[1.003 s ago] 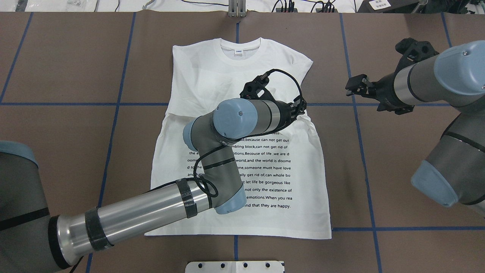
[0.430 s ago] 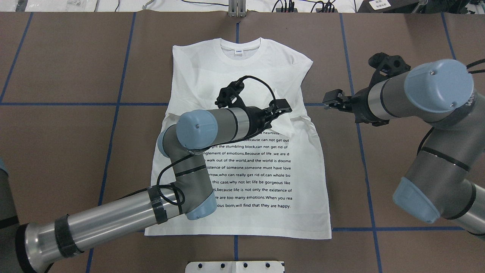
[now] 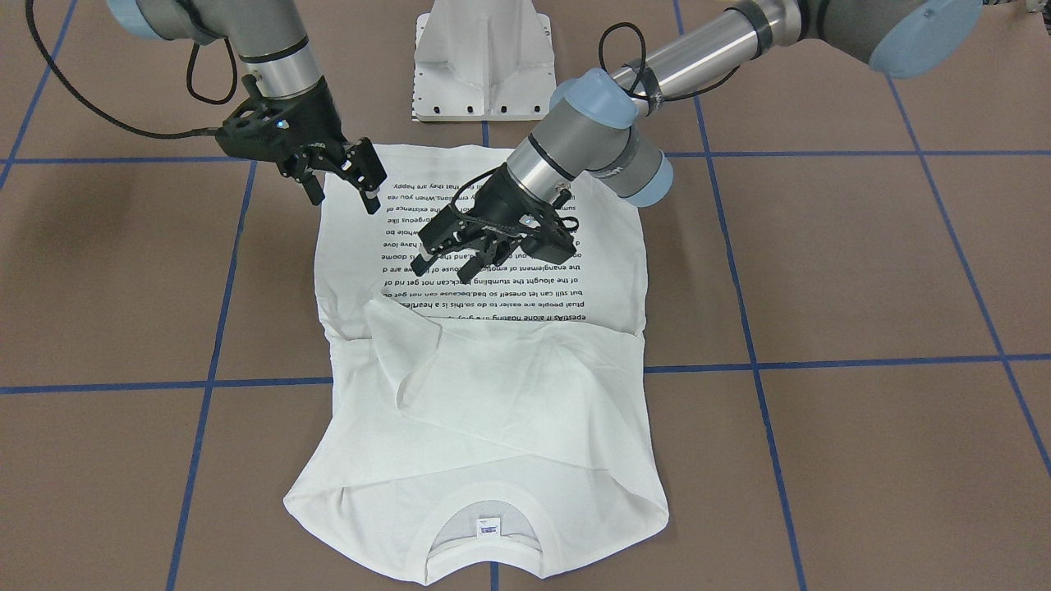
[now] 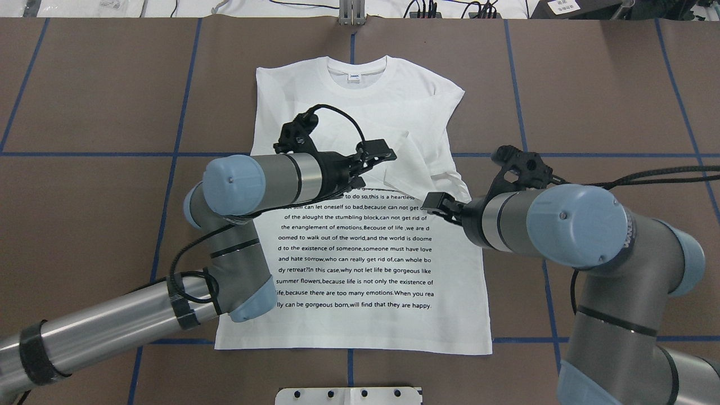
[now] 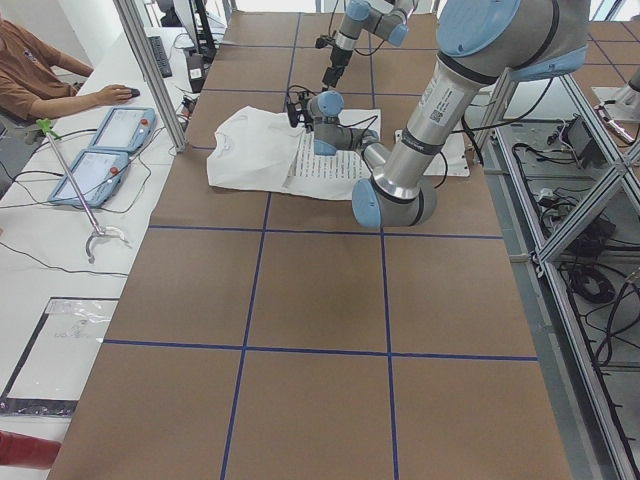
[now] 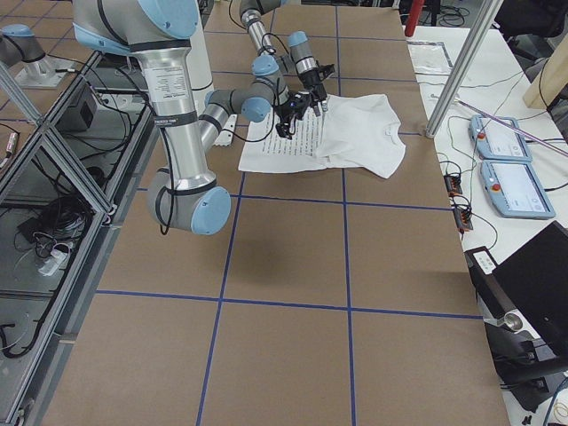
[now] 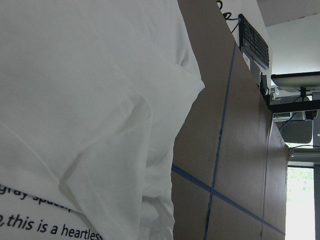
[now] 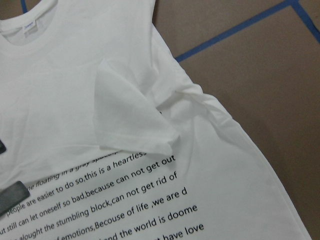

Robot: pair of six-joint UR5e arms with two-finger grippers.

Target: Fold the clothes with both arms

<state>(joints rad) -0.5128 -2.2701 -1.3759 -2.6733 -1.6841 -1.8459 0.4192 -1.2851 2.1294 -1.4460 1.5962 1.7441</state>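
Note:
The white T-shirt (image 4: 360, 253) lies flat on the brown table, collar (image 4: 356, 68) at the far side, black text facing up. Both sleeves are folded in over the chest. The right sleeve's cuff (image 4: 413, 163) lies loose and shows in the right wrist view (image 8: 135, 125). My left gripper (image 4: 379, 160) hovers over the chest, left of that cuff, open and empty; it also shows in the front view (image 3: 447, 267). My right gripper (image 4: 436, 203) is open and empty over the shirt's right edge; it also shows in the front view (image 3: 343, 193). The left wrist view shows shirt cloth (image 7: 75, 100) and the table beside it.
The white pedestal base (image 4: 349, 395) stands just off the shirt's hem. Blue tape lines (image 4: 169, 185) cross the table. An operator (image 5: 40, 70) sits beyond the far edge, with control tablets (image 5: 105, 150) and a frame post (image 5: 150, 70) there.
My left gripper has drawn back to the left, away from the folded right sleeve, which stays on the chest. My right arm has swung in from the right to the shirt's right edge.

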